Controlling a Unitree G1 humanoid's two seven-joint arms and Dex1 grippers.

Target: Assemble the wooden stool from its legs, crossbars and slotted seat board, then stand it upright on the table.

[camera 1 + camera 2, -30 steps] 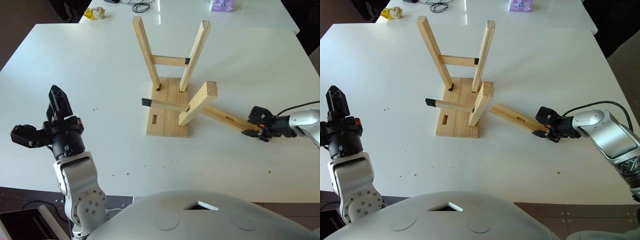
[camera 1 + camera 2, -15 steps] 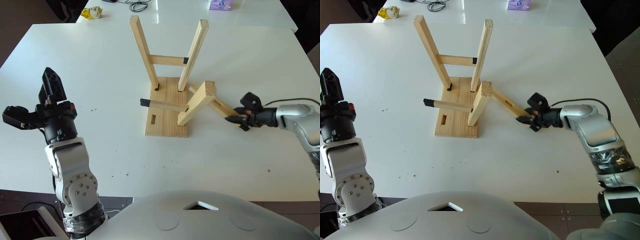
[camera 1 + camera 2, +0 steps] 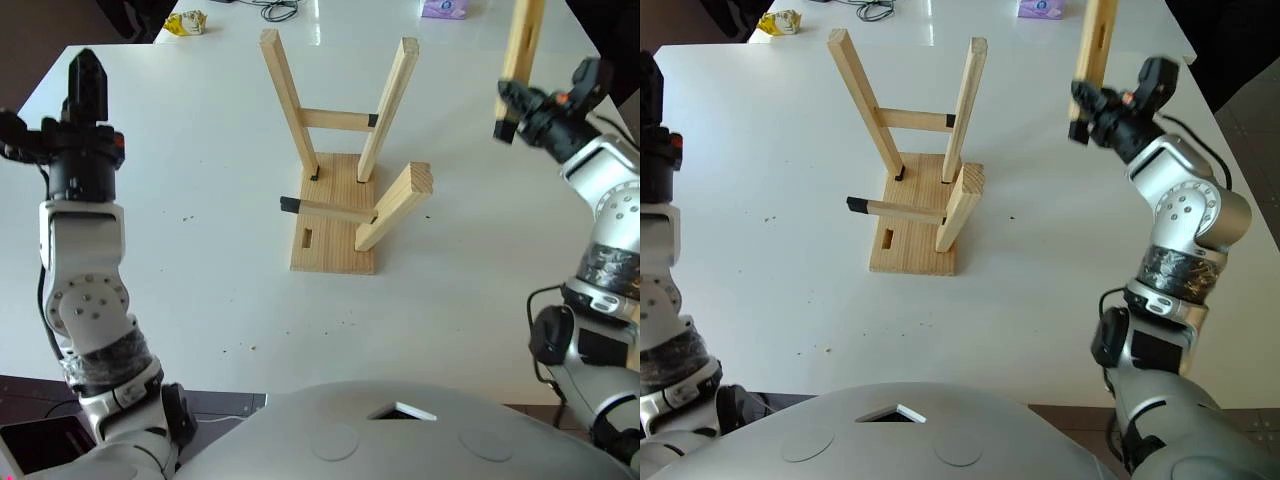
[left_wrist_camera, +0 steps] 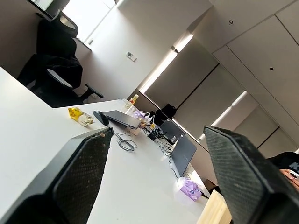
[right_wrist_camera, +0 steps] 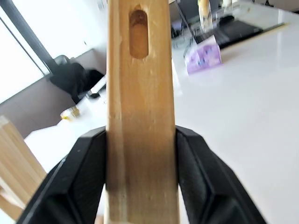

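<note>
Left gripper (image 4: 156, 154): high above table's (image 3: 180, 270) left edge, fingers spread wide, nothing between them.
Centre of table: seat board (image 3: 330, 255) lying flat; two legs (image 3: 290, 100) upright in its far slots, joined by crossbar (image 3: 338, 121). Third leg (image 3: 395, 205) leaning at board's right side, second crossbar (image 3: 325, 209) sticking out left.
Right gripper (image 3: 508, 110): high at far right, clamped on fourth leg (image 3: 522, 45), leg near vertical, off table.

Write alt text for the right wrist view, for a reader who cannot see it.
The right tool grips a wooden leg between its two black fingers, an oval slot showing beyond the grip. Behind lie a white table and a purple packet.
</note>
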